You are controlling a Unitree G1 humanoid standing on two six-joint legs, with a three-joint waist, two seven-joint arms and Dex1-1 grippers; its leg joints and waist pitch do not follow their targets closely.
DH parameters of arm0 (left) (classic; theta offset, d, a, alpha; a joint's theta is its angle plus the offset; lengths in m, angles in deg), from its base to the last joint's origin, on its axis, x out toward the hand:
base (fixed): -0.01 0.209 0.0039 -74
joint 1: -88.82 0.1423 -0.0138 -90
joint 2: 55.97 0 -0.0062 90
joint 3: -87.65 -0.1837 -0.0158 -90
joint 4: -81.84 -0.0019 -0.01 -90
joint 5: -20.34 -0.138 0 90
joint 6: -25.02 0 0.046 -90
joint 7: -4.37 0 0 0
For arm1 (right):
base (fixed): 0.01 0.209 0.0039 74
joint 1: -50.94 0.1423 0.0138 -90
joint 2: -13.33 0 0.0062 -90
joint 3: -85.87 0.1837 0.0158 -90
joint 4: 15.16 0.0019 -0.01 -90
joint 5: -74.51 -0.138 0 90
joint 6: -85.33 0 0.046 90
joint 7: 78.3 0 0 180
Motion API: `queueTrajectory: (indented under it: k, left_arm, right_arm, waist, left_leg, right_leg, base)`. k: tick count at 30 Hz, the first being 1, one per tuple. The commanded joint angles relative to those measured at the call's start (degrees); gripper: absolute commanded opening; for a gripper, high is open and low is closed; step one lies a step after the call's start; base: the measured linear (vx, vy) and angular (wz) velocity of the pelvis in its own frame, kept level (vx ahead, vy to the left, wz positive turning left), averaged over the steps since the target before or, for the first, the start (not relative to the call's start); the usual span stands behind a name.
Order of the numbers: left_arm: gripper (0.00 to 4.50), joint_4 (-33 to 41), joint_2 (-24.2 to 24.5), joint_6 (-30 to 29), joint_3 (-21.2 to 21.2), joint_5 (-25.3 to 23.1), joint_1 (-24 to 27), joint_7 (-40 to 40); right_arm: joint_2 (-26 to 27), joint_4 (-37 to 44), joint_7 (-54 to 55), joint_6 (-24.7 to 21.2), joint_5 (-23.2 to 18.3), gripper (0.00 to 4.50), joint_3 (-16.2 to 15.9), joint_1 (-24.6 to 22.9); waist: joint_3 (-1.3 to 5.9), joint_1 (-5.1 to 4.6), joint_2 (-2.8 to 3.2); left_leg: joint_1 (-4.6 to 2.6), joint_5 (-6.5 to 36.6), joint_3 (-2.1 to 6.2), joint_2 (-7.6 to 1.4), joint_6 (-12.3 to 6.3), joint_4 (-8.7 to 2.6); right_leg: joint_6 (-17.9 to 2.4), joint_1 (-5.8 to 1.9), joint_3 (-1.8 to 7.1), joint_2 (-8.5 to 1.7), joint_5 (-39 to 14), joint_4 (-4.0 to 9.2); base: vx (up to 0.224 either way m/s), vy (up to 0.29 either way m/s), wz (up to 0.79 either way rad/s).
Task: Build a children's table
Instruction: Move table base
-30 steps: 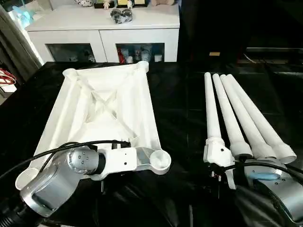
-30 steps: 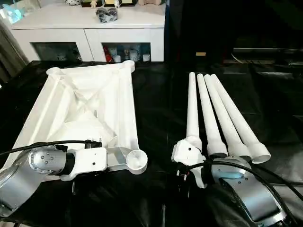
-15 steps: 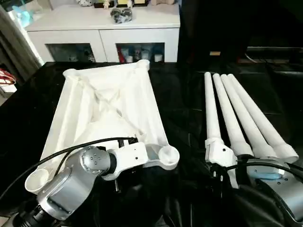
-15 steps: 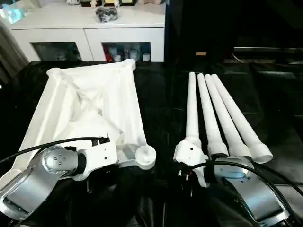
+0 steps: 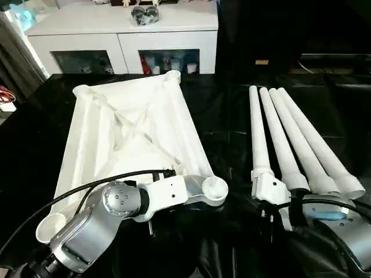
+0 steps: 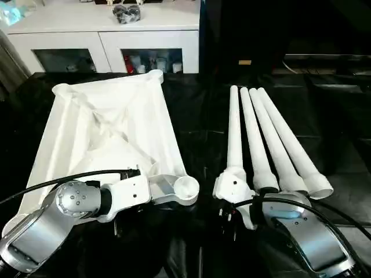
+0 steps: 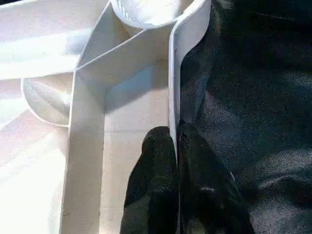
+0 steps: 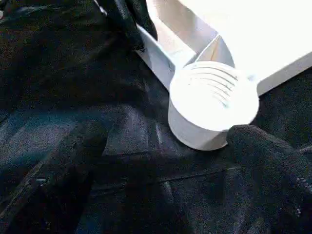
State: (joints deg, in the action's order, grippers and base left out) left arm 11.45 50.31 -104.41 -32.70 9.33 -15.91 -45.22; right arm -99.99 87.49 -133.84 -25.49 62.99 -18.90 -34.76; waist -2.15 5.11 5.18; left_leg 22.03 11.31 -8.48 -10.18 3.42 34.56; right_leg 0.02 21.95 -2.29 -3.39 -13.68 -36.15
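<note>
The white table top (image 5: 133,124) lies upside down on the black cloth, its X ribs and round corner sockets facing up. My left gripper (image 7: 174,134) is shut on the thin rim wall (image 7: 171,73) of the near edge, close to the near-right corner socket (image 5: 215,186). Several long white legs (image 5: 290,139) lie side by side to the right. My right gripper (image 8: 165,134) is open and low over the cloth, with that corner socket (image 8: 213,105) just ahead of its fingers (image 8: 73,156). The right wrist (image 5: 272,188) sits at the legs' flared near ends.
A white cabinet (image 5: 124,26) with glass doors stands at the back, a dark bundle (image 5: 144,14) on its top. Wrinkled black cloth (image 5: 226,133) covers the whole work surface. A black cable (image 5: 87,188) loops over my left forearm.
My left arm has swung to the right with the rim in its grip, dragging the table top's near-right corner toward the legs. The right arm has stayed where it was.
</note>
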Motion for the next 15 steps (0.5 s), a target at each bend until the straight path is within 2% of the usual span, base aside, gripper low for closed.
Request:
queueTrajectory:
  k: [1,4,5,7,8,9,10,11,12,13,15]
  left_arm:
    - [0.29,-0.28,-1.65,-1.4,2.9,1.38,1.32,1.86]
    - [0.61,0.13,-4.37,-1.45,4.63,4.08,1.09,1.93]
    - [0.61,0.22,-4.49,-1.54,4.68,4.28,1.04,1.96]
    - [0.89,0.87,-5.18,-2.17,4.95,5.52,0.78,2.11]
    - [0.89,1.44,-6.36,-3.11,5.67,6.16,0.7,2.92]
    - [0.89,1.44,-6.36,-3.11,5.67,6.16,0.7,2.92]
    - [1.03,2.37,-7.05,-3.91,6.93,7.11,0.74,2.73]
    - [1.08,2.37,-7.05,-3.91,6.93,7.11,0.74,2.73]
    - [1.08,3.17,-7.57,-4.67,9.01,8.38,0.67,2.41]
    - [1.18,3.42,-7.73,-4.88,9.97,9.05,0.65,2.26]
    - [1.39,3.78,-7.54,-4.44,11.27,10.19,0.71,1.91]
  right_arm:
    - [-0.86,0.28,-0.41,-0.28,-0.58,4.5,1.99,0.72]
    - [-1.01,0.27,-0.51,-0.6,-1.34,4.5,3.04,1.27]
    - [-1.01,0.32,-0.54,-0.78,-1.56,4.5,3.22,1.36]
    - [-0.98,0.63,-0.71,-1.98,-3.09,4.5,4.44,1.95]
    - [-1.11,0.81,-0.75,-2.9,-4.87,4.5,6.46,2.82]
    - [-1.11,0.81,-0.75,-2.9,-4.87,4.5,6.46,2.82]
    - [-0.92,1.06,-0.84,-4.29,-7.44,4.5,8.81,4.1]
    - [-0.92,1.06,-0.84,-4.29,-7.44,4.5,8.81,4.1]
    - [-0.15,1.44,-0.55,-5.79,-9.93,4.5,10.74,5.56]
    - [0.25,1.6,-0.34,-6.31,-10.69,4.5,11.35,6.11]
    - [1.17,1.6,0.94,-6.82,-10.89,4.5,11.98,7.04]
  waist:
    - [3.18,0.42,-1.35]
    - [3.32,0.64,-1.24]
    - [3.32,0.63,-1.44]
    - [3.26,0.92,-1.51]
    - [3.22,1.03,-1.89]
    - [3.25,1.13,-1.86]
    - [3.13,1.33,-2.17]
    - [3.13,1.33,-2.17]
    - [3.16,1.41,-2.14]
    - [3.18,1.41,-2.06]
    - [3.11,1.47,-2.06]
  left_leg:
    - [-0.31,3.58,0.72,-2.37,-6.06,-3.24]
    - [-0.42,2.9,0.67,-2.39,-6.28,-3.05]
    - [-0.38,2.9,0.61,-2.38,-6.44,-3.01]
    - [-0.42,3.22,0.63,-2.39,-6.8,-3.05]
    - [-0.36,3.23,0.6,-2.37,-6.88,-3.08]
    - [-0.38,3.23,0.59,-2.38,-6.9,-3.04]
    - [-0.45,3.3,0.53,-2.35,-6.9,-3.12]
    - [-0.45,3.3,0.53,-2.35,-6.9,-3.12]
    - [-0.48,3.32,0.52,-2.41,-6.79,-3.05]
    - [-0.43,3.13,0.55,-2.35,-6.66,-3.04]
    - [-0.43,3.54,0.49,-2.27,-6.25,-3.02]
  right_leg:
    - [-14.03,-3.02,2.05,-4.13,2.06,3.92]
    - [-14.35,-2.91,2.12,-4.17,2.78,3.74]
    - [-14.49,-2.91,2.14,-4.17,3.1,3.81]
    - [-14.39,-2.88,2.13,-4.16,2.4,3.81]
    - [-14.25,-2.97,2.15,-4.23,2.01,3.74]
    - [-14.15,-2.92,2.13,-4.25,1.73,3.84]
    - [-13.73,-2.89,2.15,-4.28,0.14,3.95]
    - [-13.73,-2.89,2.15,-4.28,0.14,3.95]
    - [-13.49,-2.78,2.15,-4.2,-0.48,4.03]
    - [-13.62,-2.79,2.13,-4.17,-0.4,3.92]
    - [-13.41,-2.65,2.1,-4.09,-1.41,4.0]
  base:
    - [0.0,0.0,0.0]
    - [0.0,0.0,0.0]
    - [0.0,0.0,0.0]
    - [0.0,0.0,0.0]
    - [0.0,0.0,0.0]
    - [0.0,0.0,0.0]
    - [0.0,0.0,0.0]
    - [0.0,0.0,0.0]
    - [0.0,0.0,0.0]
    - [0.0,0.0,0.0]
    - [0.0,0.0,0.0]
